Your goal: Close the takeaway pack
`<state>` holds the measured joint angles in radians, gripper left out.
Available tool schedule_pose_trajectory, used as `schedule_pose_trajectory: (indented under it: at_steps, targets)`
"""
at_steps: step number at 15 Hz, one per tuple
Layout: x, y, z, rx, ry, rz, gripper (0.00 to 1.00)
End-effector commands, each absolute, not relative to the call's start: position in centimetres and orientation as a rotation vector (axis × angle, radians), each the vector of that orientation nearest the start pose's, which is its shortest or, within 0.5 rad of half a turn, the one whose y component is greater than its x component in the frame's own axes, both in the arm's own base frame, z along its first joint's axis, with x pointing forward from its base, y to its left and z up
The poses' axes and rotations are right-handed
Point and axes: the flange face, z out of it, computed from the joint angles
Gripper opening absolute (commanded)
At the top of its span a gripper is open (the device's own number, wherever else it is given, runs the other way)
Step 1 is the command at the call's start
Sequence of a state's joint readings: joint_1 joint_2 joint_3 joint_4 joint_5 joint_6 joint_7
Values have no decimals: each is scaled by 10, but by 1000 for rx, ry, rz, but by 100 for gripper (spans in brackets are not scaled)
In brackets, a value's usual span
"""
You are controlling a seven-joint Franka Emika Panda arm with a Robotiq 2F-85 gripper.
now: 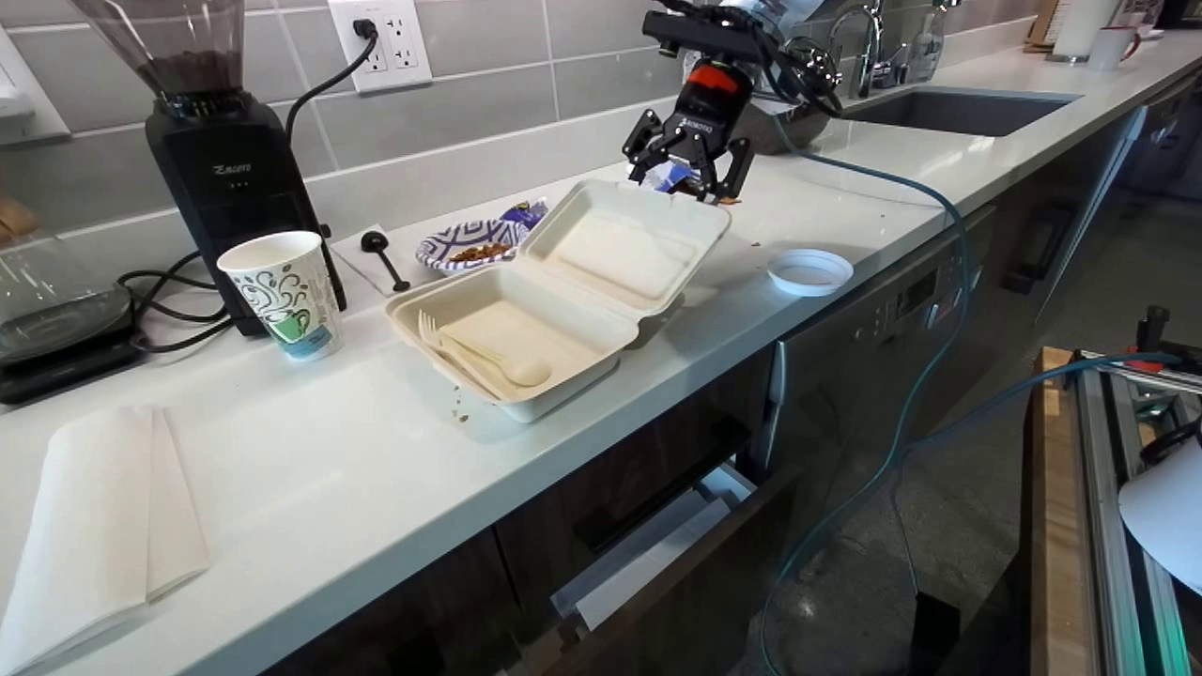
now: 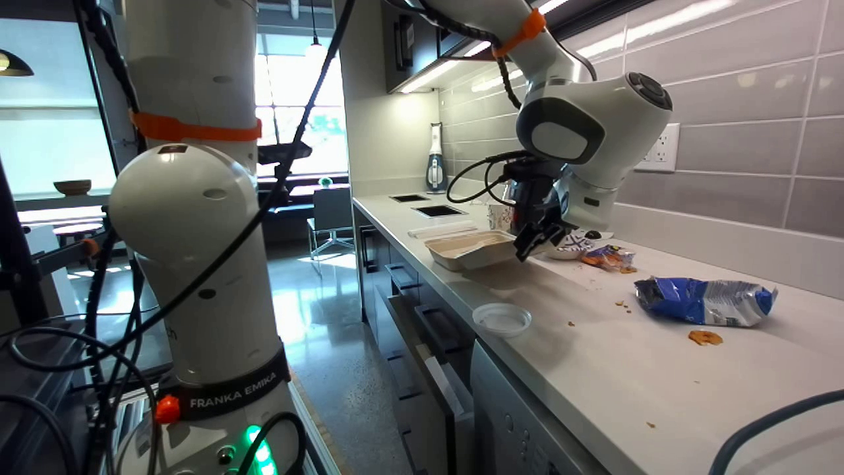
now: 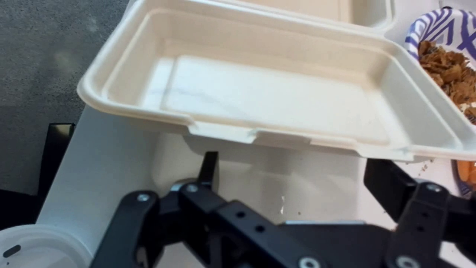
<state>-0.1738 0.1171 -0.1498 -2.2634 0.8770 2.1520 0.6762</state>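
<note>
Takeaway pack — cutlery only in an exterior view.

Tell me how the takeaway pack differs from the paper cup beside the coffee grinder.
The takeaway pack is wide and shallow; the paper cup is narrow and tall. The pack is plain beige; the cup is white with a printed pattern. The pack lies hinged open with a fork and spoon inside; the cup stands upright, uncovered. Both rest on the white countertop.

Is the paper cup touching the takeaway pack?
Apart: in an exterior view, white counter shows between the paper cup and the takeaway pack.
</note>
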Motion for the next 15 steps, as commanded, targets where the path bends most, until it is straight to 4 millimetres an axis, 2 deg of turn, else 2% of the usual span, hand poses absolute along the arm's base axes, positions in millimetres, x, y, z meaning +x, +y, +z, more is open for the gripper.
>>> schedule_pose_trajectory:
  at_steps: [1, 15]
  targets:
    - [504, -127, 312, -1769, 1737, 422, 100]
    - [516, -104, 340, -1839, 1652, 380, 100]
